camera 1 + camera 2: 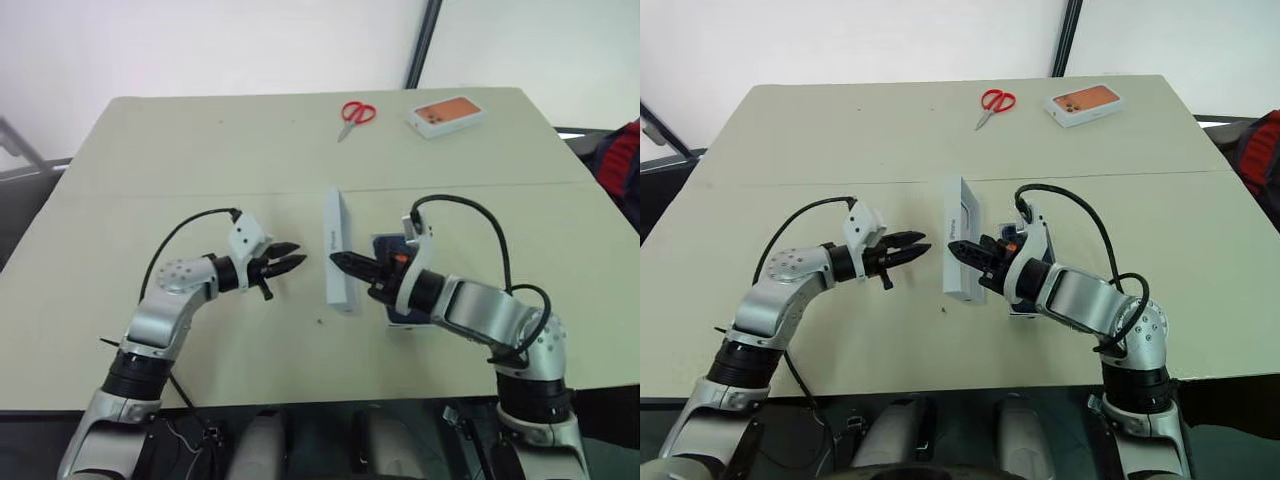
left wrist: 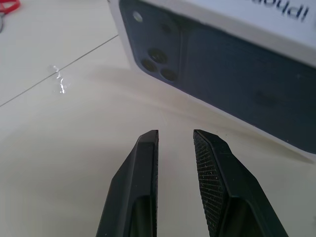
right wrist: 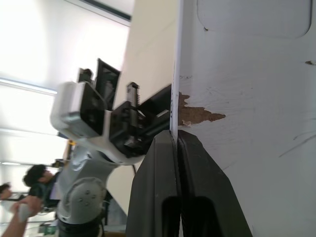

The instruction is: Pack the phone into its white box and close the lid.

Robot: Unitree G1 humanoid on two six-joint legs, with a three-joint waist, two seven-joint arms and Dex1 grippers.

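Pale tan tabletop (image 1: 200,160) is what we see, with a white wall behind it. In the middle, the shallow white cardboard lid (image 1: 338,250) stands up on one long edge. Its dark blue phone picture faces our left claw (image 1: 295,258). That claw hangs just beside the lid, with its fingers a little apart and nothing in them. On the lid's other side, our right claw (image 1: 345,262) pinches the lid's thin edge between its closed fingers. Just past the lid, under our right arm, the slim dark blue phone (image 1: 383,246) lies in the shallow white cardboard box (image 1: 403,325). Far behind the lid lie red-handled scissors (image 1: 357,113) and a flat orange-topped box (image 1: 445,115).
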